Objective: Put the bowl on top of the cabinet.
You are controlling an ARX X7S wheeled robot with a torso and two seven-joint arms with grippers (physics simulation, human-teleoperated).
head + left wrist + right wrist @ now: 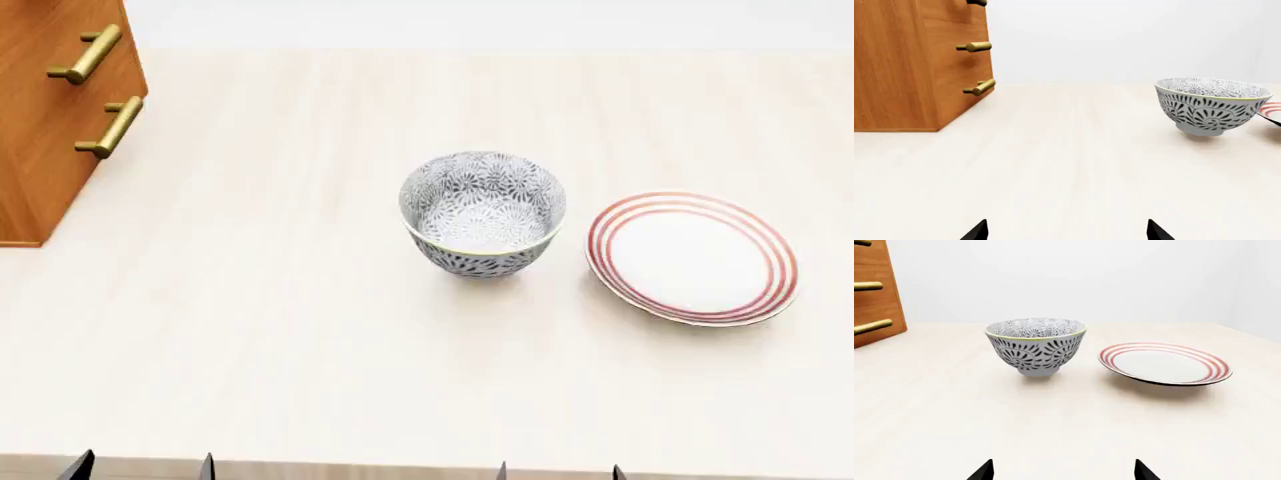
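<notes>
The bowl (483, 212), white with a dense dark floral pattern and a thin yellowish rim, stands upright on the pale table near its middle; it also shows as the bowl (1211, 104) and the bowl (1035, 344). The orange-brown cabinet (54, 110) with brass bar handles stands at the far left, seen too as the cabinet (914, 65) and the cabinet (874, 295); its top is out of view. My left gripper (143, 467) and right gripper (561, 472) sit at the table's near edge, both open and empty, well short of the bowl. Only black fingertips (977, 231) and fingertips (984, 471) show.
A flat white plate with red rings (691, 256) lies just right of the bowl, also visible as the plate (1164, 363). The pale table (267, 320) spreads between the grippers and the bowl. A plain white wall rises behind.
</notes>
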